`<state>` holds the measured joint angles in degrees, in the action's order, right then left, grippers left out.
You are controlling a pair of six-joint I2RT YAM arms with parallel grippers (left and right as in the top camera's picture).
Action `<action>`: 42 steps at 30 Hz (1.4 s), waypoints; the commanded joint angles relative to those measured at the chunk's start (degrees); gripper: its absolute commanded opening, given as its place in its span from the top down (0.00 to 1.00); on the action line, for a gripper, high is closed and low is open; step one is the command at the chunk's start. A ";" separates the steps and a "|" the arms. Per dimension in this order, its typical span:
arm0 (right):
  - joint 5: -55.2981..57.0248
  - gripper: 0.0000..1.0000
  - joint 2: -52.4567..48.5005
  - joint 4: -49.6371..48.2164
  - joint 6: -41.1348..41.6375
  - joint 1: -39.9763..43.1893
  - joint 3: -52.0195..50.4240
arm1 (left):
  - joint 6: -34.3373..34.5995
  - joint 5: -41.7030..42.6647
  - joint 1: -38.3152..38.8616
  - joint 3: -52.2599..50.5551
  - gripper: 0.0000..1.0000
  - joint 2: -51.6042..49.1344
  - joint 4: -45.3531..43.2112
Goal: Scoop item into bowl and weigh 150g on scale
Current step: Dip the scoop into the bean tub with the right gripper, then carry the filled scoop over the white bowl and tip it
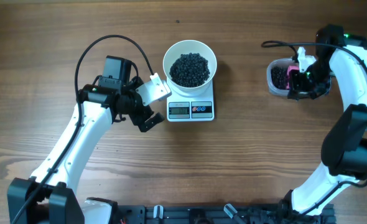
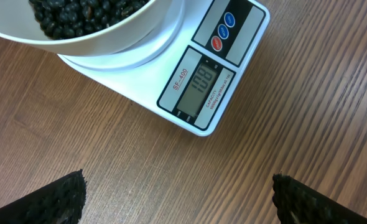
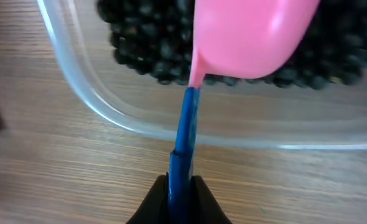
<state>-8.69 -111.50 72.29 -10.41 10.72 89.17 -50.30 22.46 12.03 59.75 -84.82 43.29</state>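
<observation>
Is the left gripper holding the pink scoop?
No, the left gripper stands open and empty by the scale; the right gripper grips the scoop by its handle.

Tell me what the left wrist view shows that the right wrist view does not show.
Only the left wrist view: the scale with its display, the white bowl standing on it, and the open left hand. Only the right wrist view: the clear tub and the pink scoop, whose blue handle the right hand is shut on. Both: black beans and the wooden table.
</observation>
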 commanded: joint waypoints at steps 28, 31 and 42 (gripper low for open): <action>-34.86 0.96 -2.19 6.47 -18.25 19.82 -0.79 | -0.70 1.31 -0.22 0.20 0.00 -0.37 -0.17; -39.50 0.96 -2.19 8.74 -21.29 21.55 -0.79 | -0.70 1.31 -0.22 0.20 0.00 -0.37 -0.17; -54.25 0.96 -2.19 11.08 -22.32 12.13 -0.09 | -0.70 1.31 -0.22 0.20 0.00 -0.37 -0.17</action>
<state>-55.66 -112.68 83.33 -31.38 27.68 88.95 -50.30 22.46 12.03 59.75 -84.82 43.27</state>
